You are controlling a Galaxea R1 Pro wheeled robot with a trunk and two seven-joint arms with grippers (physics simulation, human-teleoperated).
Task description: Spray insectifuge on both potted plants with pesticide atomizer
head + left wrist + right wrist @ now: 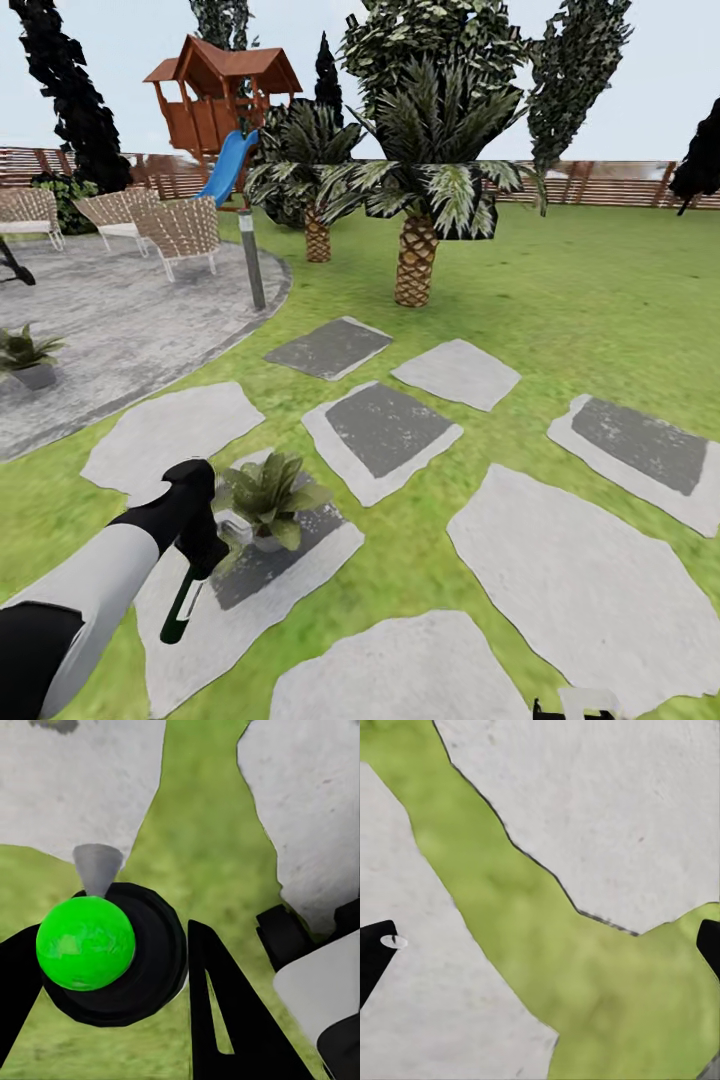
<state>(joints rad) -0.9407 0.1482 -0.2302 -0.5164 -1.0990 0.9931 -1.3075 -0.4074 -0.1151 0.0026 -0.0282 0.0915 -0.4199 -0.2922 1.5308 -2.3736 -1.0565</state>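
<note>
Green lawn fills most of the head view, broken by pale grey stepping stones (380, 430), with the round grey paved patch (110, 320) at the left of the frame and the slatted brown fence (600, 182) along the top. At the lower left, the left arm reaches forward and its left gripper (200, 550) is clamped on the pesticide atomizer (183, 608), whose green body with a white label hangs down and to the left of the black fingers over a stepping stone. In the left wrist view the atomizer (86, 943) appears end-on as a bright green round shape set between the dark fingers (225, 1020), with a pale grey cone beside it.

Just to the right of that gripper in the head view stands one potted plant (268, 495), a rosette of broad green leaves on the same stone; the atomizer is just beside its leaves. A second potted plant (25, 355) sits at the far left edge on the paved patch, well apart from the first.

Above centre rise two scaly-trunked palms (420, 200), with a grey post (251, 262) at the patch's rim, woven chairs (180, 228) and a wooden playhouse with a blue slide (220, 100) at the upper left.

In the right wrist view the right gripper (540, 945) shows black fingertips (375, 952) at opposite edges of the frame, wide apart, above stones and grass.
</note>
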